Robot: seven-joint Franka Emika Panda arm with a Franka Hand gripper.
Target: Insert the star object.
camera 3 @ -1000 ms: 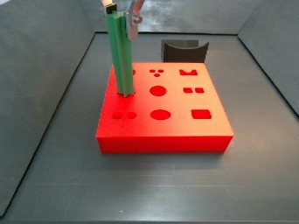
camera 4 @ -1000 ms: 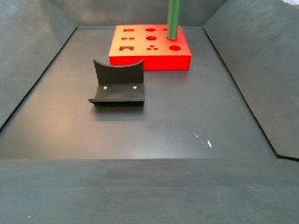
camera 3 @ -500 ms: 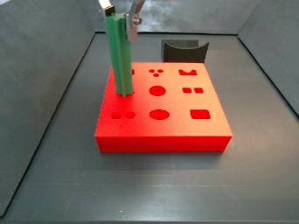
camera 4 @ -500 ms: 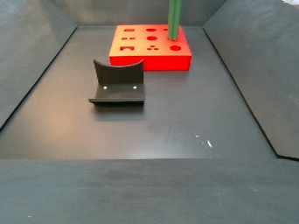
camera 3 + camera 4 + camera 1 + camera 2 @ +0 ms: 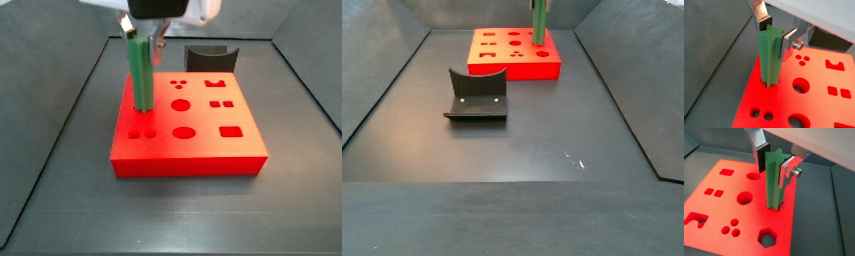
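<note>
The star object point(image 5: 138, 70) is a long green peg that stands upright, with its lower end in a hole midway along the left side of the red block point(image 5: 187, 145). My gripper point(image 5: 144, 35) is right above the block, shut on the peg's top end. In both wrist views the star-shaped top point(image 5: 771, 36) point(image 5: 773, 158) sits between the fingers, with my gripper point(image 5: 776, 36) point(image 5: 774, 164) closed on it and the block point(image 5: 777, 105) point(image 5: 724, 193) below. In a side view the peg point(image 5: 539, 22) rises from the block point(image 5: 509, 62) and the gripper is cut off.
The dark fixture point(image 5: 210, 56) stands on the floor just behind the block; it also shows in a side view point(image 5: 476, 95). Grey bin walls point(image 5: 67, 110) slope up on both sides. The block has several other shaped holes point(image 5: 183, 131).
The gripper has come down with the peg. The peg's top is lower than before and its lower end sits deeper in the block's hole. The gripper body now shows in a side view.
</note>
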